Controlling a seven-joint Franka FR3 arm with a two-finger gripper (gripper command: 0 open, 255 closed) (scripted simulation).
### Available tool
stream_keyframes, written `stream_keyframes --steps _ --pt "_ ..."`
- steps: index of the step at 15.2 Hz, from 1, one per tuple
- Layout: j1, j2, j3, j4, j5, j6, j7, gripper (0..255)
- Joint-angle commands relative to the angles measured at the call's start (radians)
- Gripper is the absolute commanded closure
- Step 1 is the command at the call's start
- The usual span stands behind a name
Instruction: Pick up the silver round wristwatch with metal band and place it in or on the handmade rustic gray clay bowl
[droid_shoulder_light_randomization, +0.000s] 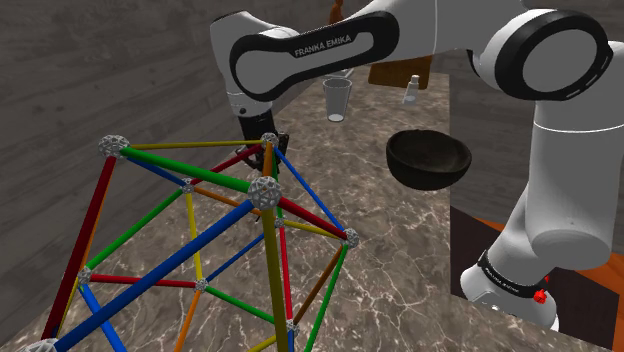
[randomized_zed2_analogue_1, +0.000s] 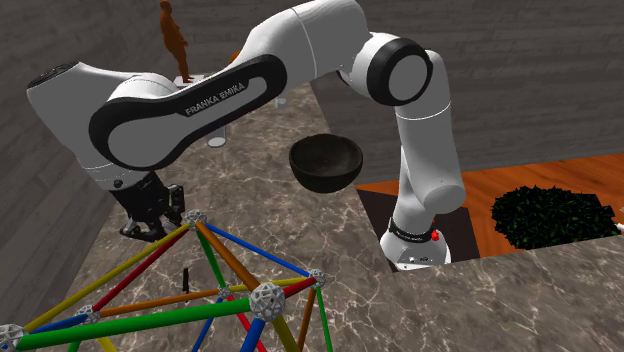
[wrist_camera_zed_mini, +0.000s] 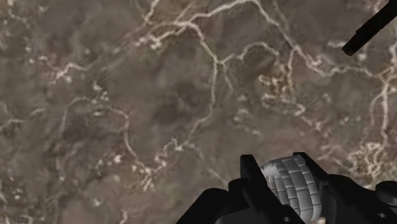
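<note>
Wristwatch (wrist_camera_zed_mini: 291, 183) | grey segmented band | clasped between gripper (wrist_camera_zed_mini: 285, 184) fingers

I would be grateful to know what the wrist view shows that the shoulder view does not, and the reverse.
Wrist view: the wristwatch, its grey segmented band clasped between the fingers of the black gripper.
Shoulder view: the dark bowl, a clear glass, the coloured rod-and-ball frame and the white arm.
Both: the brown veined marble counter and the gripper.
</note>
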Motion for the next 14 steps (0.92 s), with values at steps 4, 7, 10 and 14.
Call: stream_keyframes --steps 4,7,10,14 --pt "0.004 0.0 0.002 0.062 0.001 -0.061 0.001 255" --pt "0.007 0.001 0.003 0.104 0.0 -0.102 0.002 255" --pt "0.01 0.005 0.003 0.15 -0.001 -0.144 0.003 255" --pt "0.017 0.015 0.004 0.219 -0.003 -0.203 0.005 255"
